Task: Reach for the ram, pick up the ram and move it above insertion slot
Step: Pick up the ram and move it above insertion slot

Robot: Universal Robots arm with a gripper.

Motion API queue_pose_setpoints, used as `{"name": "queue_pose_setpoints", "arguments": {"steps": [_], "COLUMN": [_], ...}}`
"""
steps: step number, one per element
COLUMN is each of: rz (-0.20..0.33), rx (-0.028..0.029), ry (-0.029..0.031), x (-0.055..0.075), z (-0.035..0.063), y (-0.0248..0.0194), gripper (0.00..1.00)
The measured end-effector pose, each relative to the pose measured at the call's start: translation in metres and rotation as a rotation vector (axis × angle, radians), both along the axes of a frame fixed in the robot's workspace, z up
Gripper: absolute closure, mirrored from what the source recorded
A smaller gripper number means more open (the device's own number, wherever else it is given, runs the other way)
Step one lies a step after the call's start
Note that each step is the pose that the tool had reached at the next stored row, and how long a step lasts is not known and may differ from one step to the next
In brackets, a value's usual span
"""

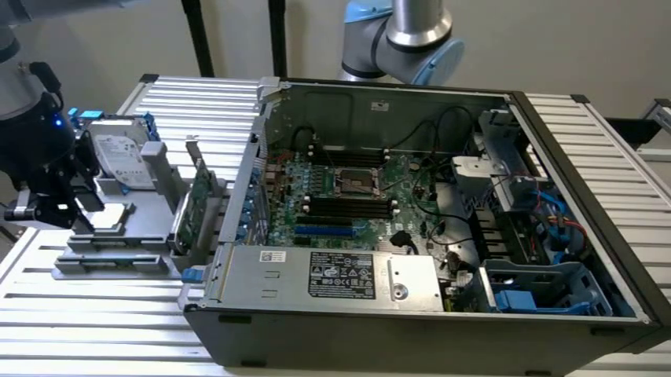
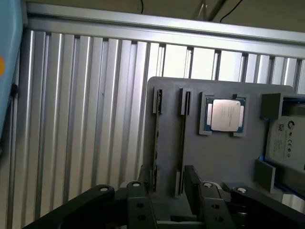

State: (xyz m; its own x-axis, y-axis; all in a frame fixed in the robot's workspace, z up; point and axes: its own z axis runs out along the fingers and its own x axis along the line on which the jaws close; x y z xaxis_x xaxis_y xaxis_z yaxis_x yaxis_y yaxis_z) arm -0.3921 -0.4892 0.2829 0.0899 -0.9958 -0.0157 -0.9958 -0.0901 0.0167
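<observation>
I read the work surface as a ribbed aluminium table (image 1: 105, 314) set before a plain beige wall (image 1: 587, 39), with two black posts (image 1: 194, 35) rising behind it. An open computer case (image 1: 419, 334) lies on the table, and its motherboard (image 1: 346, 196) and power supply (image 1: 335, 275) are exposed. To the exterior view's left of the case stands a grey fixture (image 2: 214, 157). It carries a hard drive (image 1: 121, 161), an upright green expansion card (image 1: 201, 204) and a CPU (image 2: 228, 114) seated in a square pocket. The fixture also has two long narrow slots side by side. The ram (image 2: 183, 138) stands on edge in the slot nearer the CPU. From the wrist view I see it edge-on as a thin, dark, straight strip running along the slot between short grey end brackets. Its colour and chips cannot be made out from this angle. I cannot tell whether the other slot holds a second stick. The gripper (image 2: 167, 185) hangs over the near end of the slots at the exterior view's far left. Its jaws are spread, one finger on each outer side of the slot pair, and they pinch nothing.
</observation>
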Motion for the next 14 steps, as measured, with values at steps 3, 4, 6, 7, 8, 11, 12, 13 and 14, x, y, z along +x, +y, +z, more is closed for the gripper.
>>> {"name": "queue_pose_setpoints", "arguments": {"steps": [3, 4, 6, 7, 8, 11, 12, 13, 14], "rz": [-0.001, -0.001, -0.001, -0.001, -0.001, -0.001, -0.001, -0.001, -0.001], "rx": [-0.0001, -0.0001, -0.0001, 0.0, -0.0001, -0.0001, -0.0001, -0.0001, 0.0], "ry": [0.0001, 0.0001, 0.0001, 0.0001, 0.0001, 0.0001, 0.0001, 0.0001, 0.0], "x": [0.0, 0.0, 0.0, 0.0, 0.0, 0.0, 0.0, 0.0, 0.0], "z": [-0.0054, -0.0071, -0.0109, -0.0126, -0.0145, -0.02, -0.0218, -0.0236, -0.0254], "y": [-0.0004, -0.0006, -0.0011, -0.0013, -0.0015, -0.0024, -0.0027, -0.0032, -0.0038], "gripper": [0.58, 0.58, 0.58, 0.58, 0.58, 0.58, 0.58, 0.58, 0.58]}}
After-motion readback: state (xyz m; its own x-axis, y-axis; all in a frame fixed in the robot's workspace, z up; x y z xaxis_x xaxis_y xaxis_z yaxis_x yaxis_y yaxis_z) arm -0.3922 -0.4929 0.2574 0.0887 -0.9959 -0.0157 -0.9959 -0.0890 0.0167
